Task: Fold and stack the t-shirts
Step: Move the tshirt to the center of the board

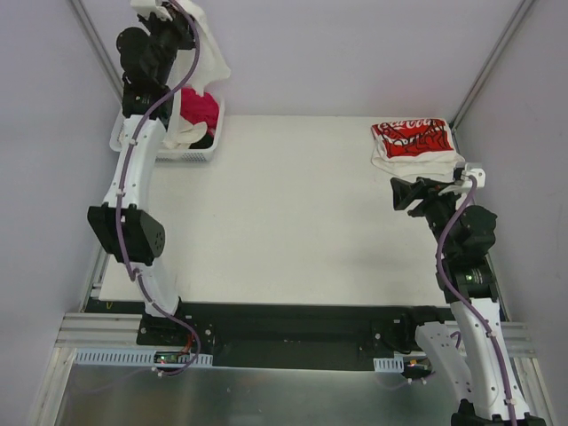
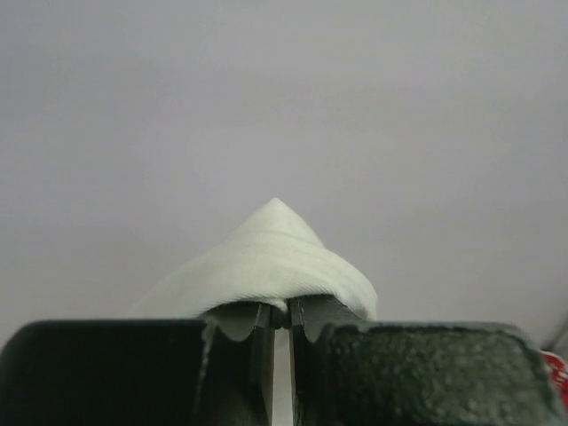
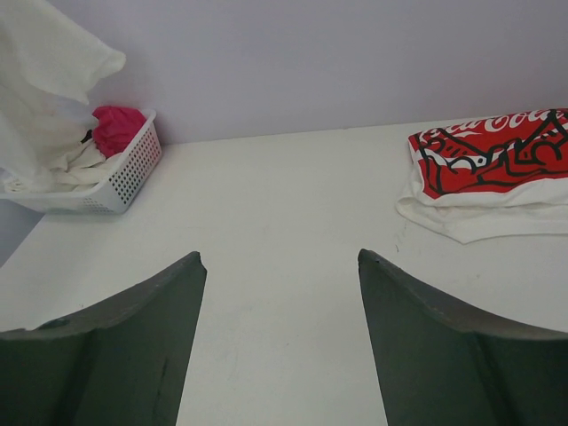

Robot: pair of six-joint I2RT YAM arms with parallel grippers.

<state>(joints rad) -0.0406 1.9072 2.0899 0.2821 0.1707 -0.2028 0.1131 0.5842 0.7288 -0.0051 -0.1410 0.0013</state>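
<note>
On my desk (image 1: 293, 213), the large white t-shirt (image 1: 210, 55) hangs above the far-left corner, clenched in my left pincer (image 2: 278, 317). The folded red-print t-shirt (image 1: 414, 142) lies far right. The basket (image 1: 193, 156) holds a magenta t-shirt (image 1: 200, 106). My right pincer (image 3: 280, 266) hovers released, grasping nothing.

Pale lilac-grey walls (image 1: 355, 53) close in on three sides of a white table (image 1: 293, 222), and the light is even, with only soft shadows. Slim metal struts (image 1: 497, 55) run up the far corners. Along the near edge, a black base plate (image 1: 284, 324) sits above a brushed metal sheet (image 1: 266, 399).
</note>
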